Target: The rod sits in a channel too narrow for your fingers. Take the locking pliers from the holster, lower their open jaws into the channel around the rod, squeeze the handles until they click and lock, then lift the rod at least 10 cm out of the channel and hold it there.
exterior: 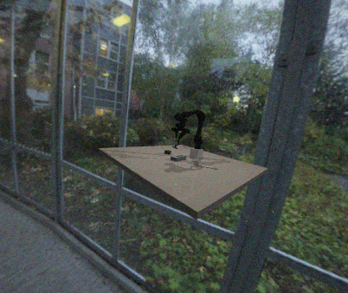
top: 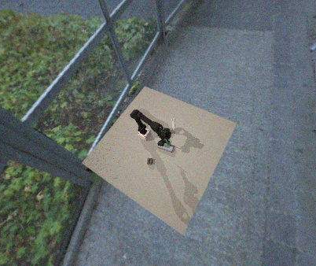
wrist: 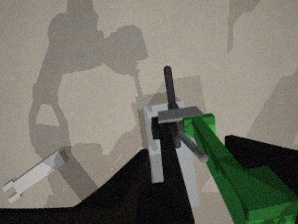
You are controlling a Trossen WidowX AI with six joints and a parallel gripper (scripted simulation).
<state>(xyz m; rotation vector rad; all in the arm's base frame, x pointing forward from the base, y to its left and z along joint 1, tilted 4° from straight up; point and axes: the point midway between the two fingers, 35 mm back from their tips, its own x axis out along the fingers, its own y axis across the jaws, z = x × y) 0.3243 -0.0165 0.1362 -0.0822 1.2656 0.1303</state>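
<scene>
Surface: tan, carrying the arm
Claw [top: 166, 142] [exterior: 177, 139] [wrist: 186, 149]: standing about half open, gripping the green-handled pliers [wrist: 210, 155]
Pliers' jaws: hanging over the pale channel block [top: 166, 148] [exterior: 178, 158] [wrist: 155, 167]
Dark rod [wrist: 170, 90]: showing beside the jaws, seating unclear
Pale forked piece [top: 173, 123] [wrist: 36, 175]: lying apart
Beyond: foliage is spreading behind glazing

Pliers [wrist: 252, 192] — green handles, grey jaw; arm [top: 148, 121] [exterior: 199, 126] — black; tabletop [top: 138, 169] [exterior: 196, 186] [wrist: 100, 95] — plain tan.
</scene>
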